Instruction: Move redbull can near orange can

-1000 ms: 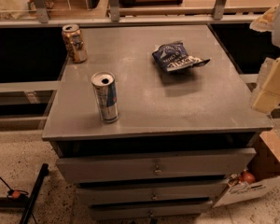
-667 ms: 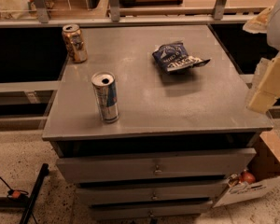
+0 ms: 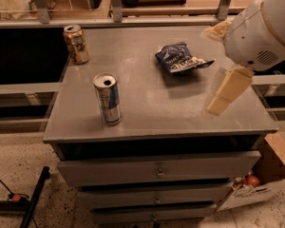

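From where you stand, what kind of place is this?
Probably a workshop or lab, not a home: a grey metal drawer cabinet, a speckled hard floor and a cardboard box beside it. The gripper hangs over the cabinet top, at the view's right.

Dim, warm light from above falls on the grey cabinet top (image 3: 147, 103), leaving a dull sheen near the redbull can (image 3: 108, 99), a soft shadow before the chip bag (image 3: 180, 60), and the pale gripper (image 3: 226, 91) over the right edge.

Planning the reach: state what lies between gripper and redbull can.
Camera view: the chip bag and bare tabletop between the gripper, over its right edge, and the redbull can.
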Robot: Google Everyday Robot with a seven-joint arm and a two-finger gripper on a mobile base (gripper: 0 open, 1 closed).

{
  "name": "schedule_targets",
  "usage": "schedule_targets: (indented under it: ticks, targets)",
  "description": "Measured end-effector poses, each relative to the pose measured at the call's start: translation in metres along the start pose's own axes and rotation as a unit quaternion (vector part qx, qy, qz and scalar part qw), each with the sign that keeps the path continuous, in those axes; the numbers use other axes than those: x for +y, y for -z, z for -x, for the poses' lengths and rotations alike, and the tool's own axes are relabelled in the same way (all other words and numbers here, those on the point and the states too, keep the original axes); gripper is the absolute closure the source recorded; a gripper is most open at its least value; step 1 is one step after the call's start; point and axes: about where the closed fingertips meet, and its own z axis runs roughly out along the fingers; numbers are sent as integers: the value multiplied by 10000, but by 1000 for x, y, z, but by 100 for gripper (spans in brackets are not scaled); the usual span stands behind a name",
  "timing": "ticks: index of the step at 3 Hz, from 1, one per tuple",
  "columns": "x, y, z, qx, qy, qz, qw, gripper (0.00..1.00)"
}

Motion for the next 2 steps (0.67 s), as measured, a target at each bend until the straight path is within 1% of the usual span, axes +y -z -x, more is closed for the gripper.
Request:
schedule_targets:
  ticks: [1, 2]
  targets:
    - [-5, -29, 16, -544, 119, 46, 9984, 0]
    - [-6, -49, 26, -992, 139, 104, 9949, 0]
